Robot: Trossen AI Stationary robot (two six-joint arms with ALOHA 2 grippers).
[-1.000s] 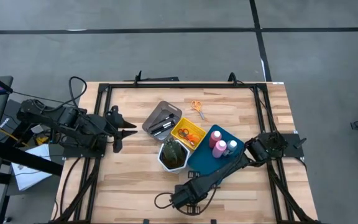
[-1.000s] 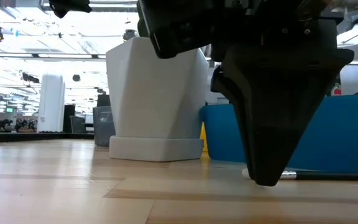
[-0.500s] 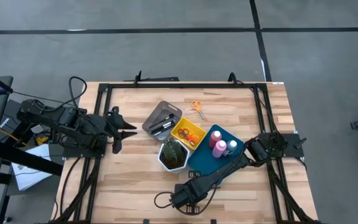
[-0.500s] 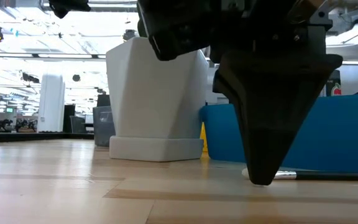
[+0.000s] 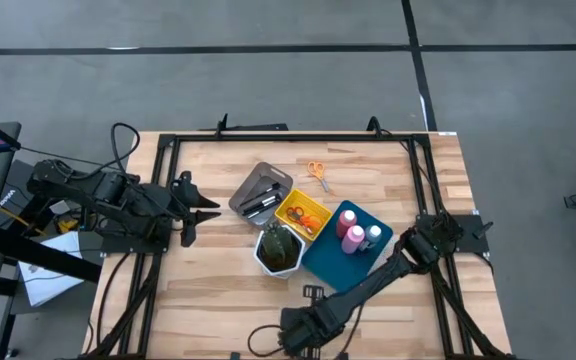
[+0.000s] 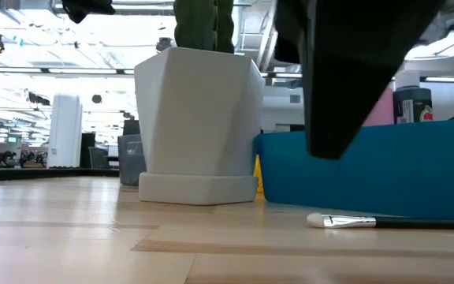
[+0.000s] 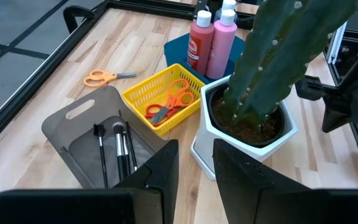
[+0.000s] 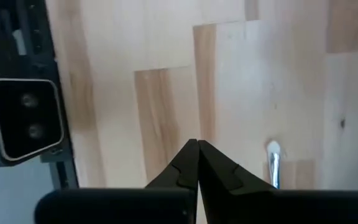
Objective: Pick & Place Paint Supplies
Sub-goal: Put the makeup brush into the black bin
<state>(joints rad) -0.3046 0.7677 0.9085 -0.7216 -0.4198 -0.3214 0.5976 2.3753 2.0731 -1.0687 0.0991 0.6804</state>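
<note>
A thin paintbrush with a pale rounded tip, a silver metal ferrule and a dark handle (image 6: 369,222) lies flat on the light butcher-block wooden desk (image 5: 218,300), just in front of the blue plastic tray's near wall. From the right wrist camera only its pale tip (image 8: 273,148) and part of the ferrule show against the wood grain.

The right gripper (image 8: 197,144) hangs above the desk near the 6 o'clock edge, its two dark fingers clenched together to a point and holding nothing; the brush is apart from them.

Two pink plastic bottles with white caps (image 5: 349,226) and a small grey white-capped bottle (image 5: 373,236) stand upright in the blue plastic tray (image 5: 330,260), at about 3 o'clock from the desk's centre. Small orange-handled scissors (image 7: 176,98) lie in the yellow mesh-walled basket (image 7: 143,93), which sits between the blue tray and a smoky grey translucent tray (image 7: 73,127). In the grey tray lie several thin dark-tipped brushes (image 7: 115,146), side by side. Another pair of orange-handled scissors (image 5: 318,174) lies loose on the bare wood towards 12 o'clock.

A white hexagonal pot (image 6: 195,126), smooth and matte, holds a ribbed green cactus (image 7: 278,62) in dark soil, beside the blue tray.

The left gripper (image 7: 194,168) waits at 9 o'clock, its fingers a little apart and empty.
</note>
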